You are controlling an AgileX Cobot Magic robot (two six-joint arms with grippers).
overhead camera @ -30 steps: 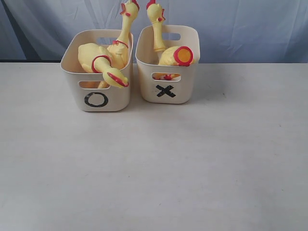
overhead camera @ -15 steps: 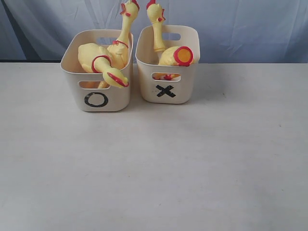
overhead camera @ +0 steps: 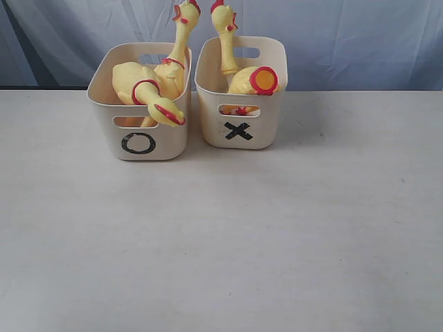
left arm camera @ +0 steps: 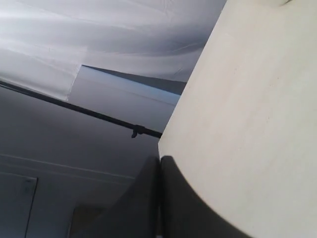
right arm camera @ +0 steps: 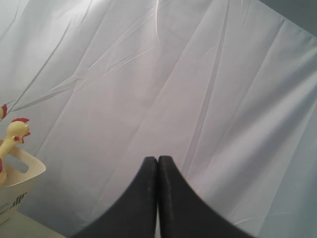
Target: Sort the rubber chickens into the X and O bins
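The O bin and the X bin stand side by side at the back of the table. Yellow rubber chickens fill the O bin, one neck rising above its rim. More chickens sit in the X bin, one head sticking up. In the right wrist view a chicken head shows above a bin rim. My left gripper is shut with nothing in it, beside the table edge. My right gripper is shut and holds nothing, facing the curtain. Neither gripper shows in the exterior view.
A pale curtain hangs behind the table. The left wrist view shows the cream tabletop and a dark rod beyond it.
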